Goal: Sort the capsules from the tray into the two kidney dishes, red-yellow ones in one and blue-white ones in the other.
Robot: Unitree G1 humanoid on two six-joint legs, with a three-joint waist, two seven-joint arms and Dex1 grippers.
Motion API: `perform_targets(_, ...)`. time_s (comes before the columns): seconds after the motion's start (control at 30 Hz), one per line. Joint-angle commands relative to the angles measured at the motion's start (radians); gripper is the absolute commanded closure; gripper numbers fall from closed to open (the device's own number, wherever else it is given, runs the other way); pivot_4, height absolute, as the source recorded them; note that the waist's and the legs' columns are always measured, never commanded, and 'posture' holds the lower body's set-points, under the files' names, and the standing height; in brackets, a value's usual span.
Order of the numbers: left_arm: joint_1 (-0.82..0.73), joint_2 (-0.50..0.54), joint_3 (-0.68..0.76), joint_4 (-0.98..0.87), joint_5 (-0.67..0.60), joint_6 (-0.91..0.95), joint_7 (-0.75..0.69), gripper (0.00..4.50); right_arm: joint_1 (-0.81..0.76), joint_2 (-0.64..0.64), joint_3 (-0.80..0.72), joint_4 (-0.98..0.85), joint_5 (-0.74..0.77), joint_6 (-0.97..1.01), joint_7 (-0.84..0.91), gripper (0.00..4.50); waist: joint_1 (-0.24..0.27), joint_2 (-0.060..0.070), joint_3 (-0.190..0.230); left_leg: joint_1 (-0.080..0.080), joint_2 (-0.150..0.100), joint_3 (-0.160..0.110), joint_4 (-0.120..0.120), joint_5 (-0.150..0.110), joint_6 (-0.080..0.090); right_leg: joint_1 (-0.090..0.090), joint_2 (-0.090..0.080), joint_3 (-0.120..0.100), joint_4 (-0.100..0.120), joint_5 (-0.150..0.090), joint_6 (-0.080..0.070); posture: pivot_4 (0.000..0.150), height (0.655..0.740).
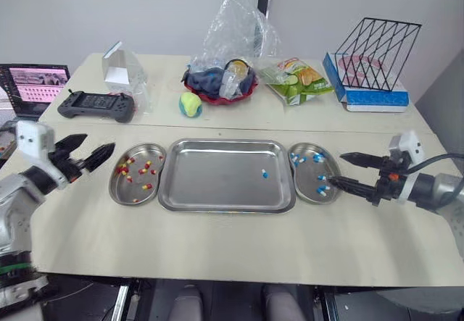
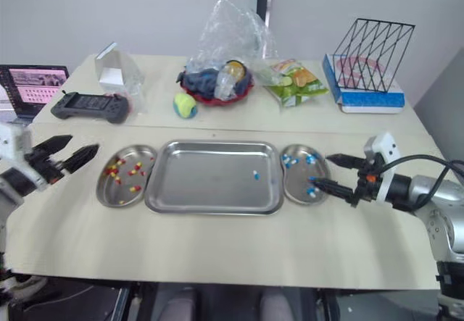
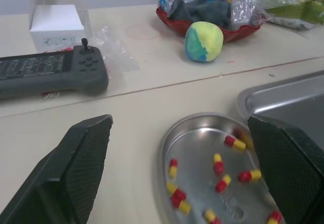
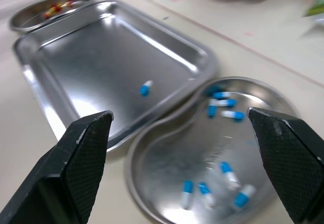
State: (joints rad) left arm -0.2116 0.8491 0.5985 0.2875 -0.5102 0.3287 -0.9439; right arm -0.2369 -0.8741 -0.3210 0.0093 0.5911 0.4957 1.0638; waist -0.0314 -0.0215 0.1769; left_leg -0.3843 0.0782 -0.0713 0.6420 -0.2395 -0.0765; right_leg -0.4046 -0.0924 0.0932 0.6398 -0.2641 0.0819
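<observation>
left gripper (image 1: 100, 142): my fingers spread wide, tips pointing inward | right gripper (image 1: 334, 168): my fingers spread wide, tips pointing inward | my arms reach in from either side, wrists roughly level

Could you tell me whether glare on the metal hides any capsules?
Right wrist view: bright streaks on the tray walls, blue-white capsule on its floor plain. Left wrist view: kidney dish rim gleams, red-yellow capsules unobscured.
</observation>
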Motion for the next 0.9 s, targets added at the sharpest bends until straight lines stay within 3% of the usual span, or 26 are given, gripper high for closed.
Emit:
perform_targets(0.03, 0.011, 0.032, 0.113, 0.082, -0.057, -0.037, -0.039, 0.03, -0.022, 0.008, -0.074, 0.096, -0.047, -0.116, -0.047, 0.0, -0.001, 0.0, 0.0, 0.0, 0.0, 0.0, 0.0, 0.0, 0.0, 0.0, 0.0, 0.0, 0.0, 0.0, 0.0, 0.15, 0.738)
perform_targets(0.27, 0.083, 0.032, 0.1, 0.174, -0.002, -0.167, -0.07, 0.03, -0.071, 0.038, -0.11, 0.284, -0.17, -0.346, -0.183, 0.0, -0.006, 0.0, 0.0, 0.0, 0.0, 0.0, 0.0, 0.0, 0.0, 0.0, 0.0, 0.0, 0.001, 0.0, 0.0, 0.15, 0.738)
perform_targets(0.47, 0.121, 0.019, 0.088, 0.193, -0.013, -0.172, -0.094, 0.03, -0.075, 0.05, -0.117, 0.356, -0.209, -0.441, -0.233, 0.0, -0.012, 0.0, 0.0, 0.0, 0.0, 0.0, 0.0, 0.0, 0.0, 0.0, 0.0, 0.0, 0.001, 0.0, 0.0, 0.15, 0.738)
perform_targets(0.6, 0.183, -0.01, 0.091, 0.088, -0.019, -0.184, -0.087, 0.03, -0.043, 0.107, -0.115, 0.332, -0.187, -0.441, -0.252, 0.0, -0.015, 0.0, 0.0, 0.001, 0.0, 0.0, -0.001, 0.0, 0.0, 0.0, 0.0, 0.0, 0.001, 0.0, 0.0, 0.15, 0.738)
perform_targets(0.9, 0.191, 0.007, 0.113, 0.099, -0.019, -0.209, -0.085, 0.03, -0.118, 0.097, -0.097, 0.397, -0.2, -0.435, -0.225, 0.0, -0.014, 0.001, 0.0, 0.001, 0.0, 0.0, -0.001, 0.0, 0.0, 0.001, 0.0, 0.0, 0.002, 0.0, 0.0, 0.15, 0.738)
